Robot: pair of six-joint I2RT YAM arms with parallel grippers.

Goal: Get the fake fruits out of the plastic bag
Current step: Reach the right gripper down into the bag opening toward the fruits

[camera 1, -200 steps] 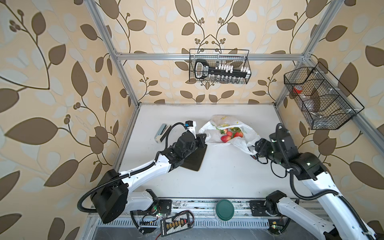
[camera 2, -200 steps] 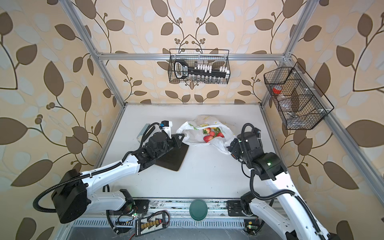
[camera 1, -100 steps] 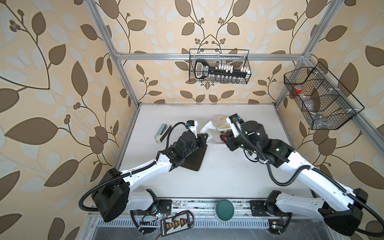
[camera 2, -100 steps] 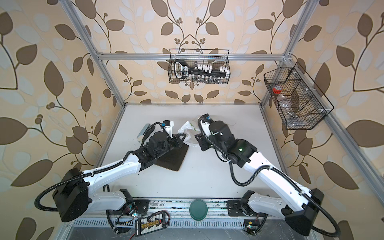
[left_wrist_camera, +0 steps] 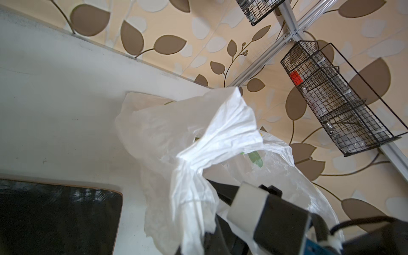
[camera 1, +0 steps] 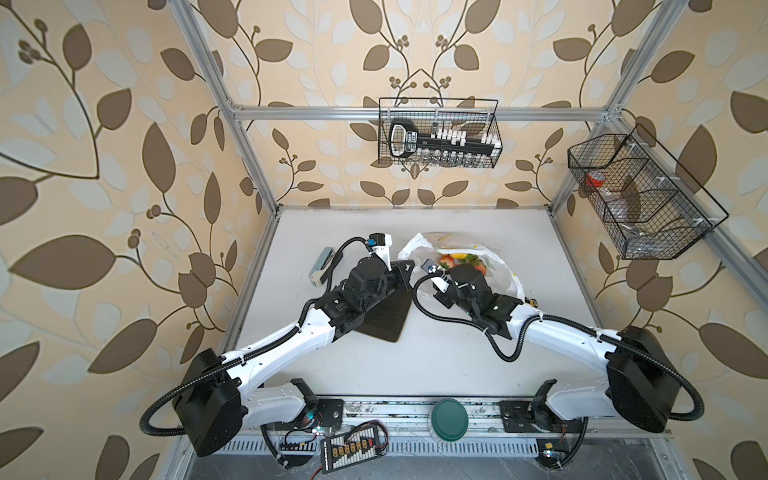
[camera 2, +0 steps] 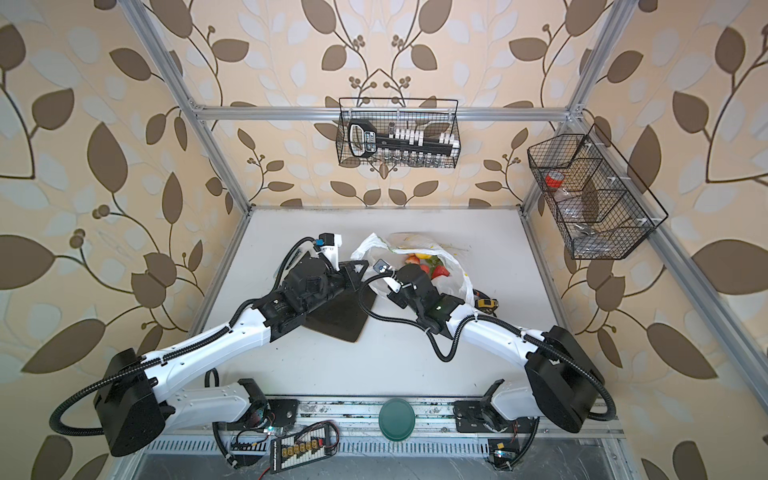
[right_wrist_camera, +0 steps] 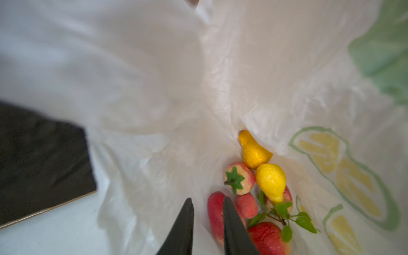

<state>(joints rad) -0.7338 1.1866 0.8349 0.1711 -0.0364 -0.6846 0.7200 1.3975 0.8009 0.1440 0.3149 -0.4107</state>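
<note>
In both top views the bag (camera 1: pixel 417 245) lies upper centre on the worktop (camera 1: pixel 457 357). The left end effector (camera 1: pixel 406 268) is clamped on its bunched handle. The right end effector (right_wrist_camera: pixel 207 199) stands narrow and empty in the bag's mouth, beside the fruits (right_wrist_camera: pixel 270 181) inside.

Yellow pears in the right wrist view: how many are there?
1. The pear is tucked under a bag fold; a lemon touches it, beside the green-capped fruit. More may be hidden by the plastic.
</note>
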